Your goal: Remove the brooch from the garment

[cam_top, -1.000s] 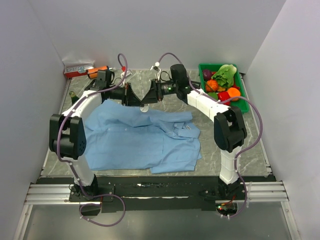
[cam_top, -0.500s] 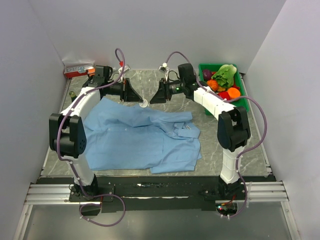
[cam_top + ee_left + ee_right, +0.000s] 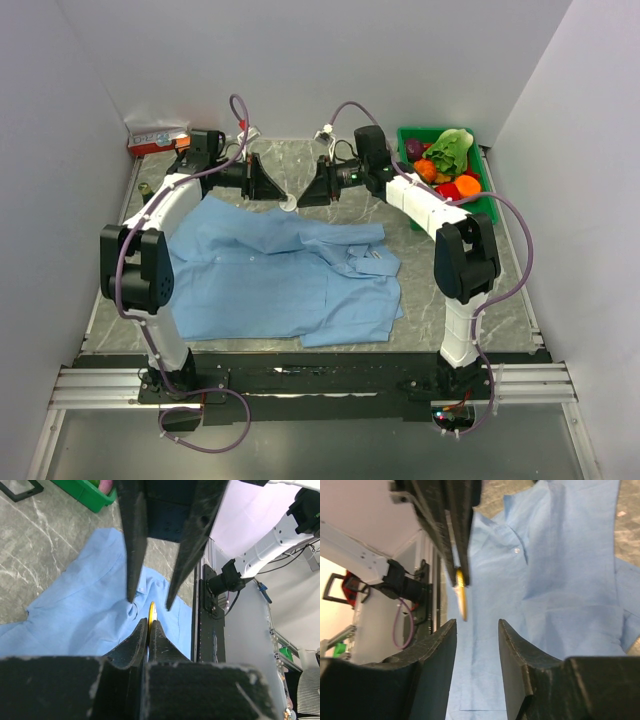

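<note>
The light blue shirt (image 3: pixel 290 270) lies flat on the grey table, collar toward the right. My left gripper (image 3: pixel 281 197) hovers past the shirt's far edge, shut on the brooch (image 3: pixel 288 204). From above the brooch is a small pale disc. In the left wrist view it is a thin golden edge (image 3: pixel 151 612) between my closed fingertips (image 3: pixel 150 623). My right gripper (image 3: pixel 300 200) faces it, just clear of it, open and empty. In the right wrist view the brooch (image 3: pixel 461 594) hangs from the left fingers (image 3: pixel 454 530), above my spread right gripper (image 3: pixel 476 625) and the shirt (image 3: pixel 560 570).
A green bin (image 3: pixel 483 175) of vegetables stands at the back right, close to the right arm. A red and white box (image 3: pixel 155 135) and an orange object (image 3: pixel 202 139) lie at the back left. Side walls close in the table.
The two grippers were close together at the shirt's far edge. The right gripper has drawn back to the right. The left gripper has moved slightly away from the shirt with the brooch.
</note>
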Motion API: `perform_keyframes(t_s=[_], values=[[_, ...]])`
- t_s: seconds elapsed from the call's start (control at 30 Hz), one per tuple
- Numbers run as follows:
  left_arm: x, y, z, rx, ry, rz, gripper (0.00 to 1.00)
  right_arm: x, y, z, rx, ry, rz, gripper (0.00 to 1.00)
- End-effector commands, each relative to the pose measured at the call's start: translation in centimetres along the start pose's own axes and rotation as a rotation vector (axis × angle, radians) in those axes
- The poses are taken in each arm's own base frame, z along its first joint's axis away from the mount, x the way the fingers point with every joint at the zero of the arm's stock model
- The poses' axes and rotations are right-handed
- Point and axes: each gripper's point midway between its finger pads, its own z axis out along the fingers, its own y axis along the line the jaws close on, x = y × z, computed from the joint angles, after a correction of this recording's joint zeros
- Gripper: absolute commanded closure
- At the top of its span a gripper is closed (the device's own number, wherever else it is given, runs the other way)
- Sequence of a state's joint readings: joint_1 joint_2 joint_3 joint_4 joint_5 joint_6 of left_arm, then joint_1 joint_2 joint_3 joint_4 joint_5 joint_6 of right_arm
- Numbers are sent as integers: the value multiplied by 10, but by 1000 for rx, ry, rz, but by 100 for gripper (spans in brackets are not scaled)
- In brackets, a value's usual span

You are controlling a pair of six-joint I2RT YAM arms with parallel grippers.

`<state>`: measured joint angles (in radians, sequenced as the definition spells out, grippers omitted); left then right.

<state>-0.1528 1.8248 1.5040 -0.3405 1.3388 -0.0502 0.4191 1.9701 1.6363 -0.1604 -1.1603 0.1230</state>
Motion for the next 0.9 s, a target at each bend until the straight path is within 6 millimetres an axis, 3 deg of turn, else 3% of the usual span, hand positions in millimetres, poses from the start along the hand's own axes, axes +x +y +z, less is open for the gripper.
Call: perform_keyframes(t_s=[0.0,0.37,0.87], values=[[-12,-2,-1,20,-11,40,99,-28,31,-4,-82,-48,-96,56],[-15,-3,1,39,-17,28,99,-31,31,3,-106,-48,-97,60],[-16,-1,2,39,-19,19,99,-29,29,16,-121,-38,-91,78]])
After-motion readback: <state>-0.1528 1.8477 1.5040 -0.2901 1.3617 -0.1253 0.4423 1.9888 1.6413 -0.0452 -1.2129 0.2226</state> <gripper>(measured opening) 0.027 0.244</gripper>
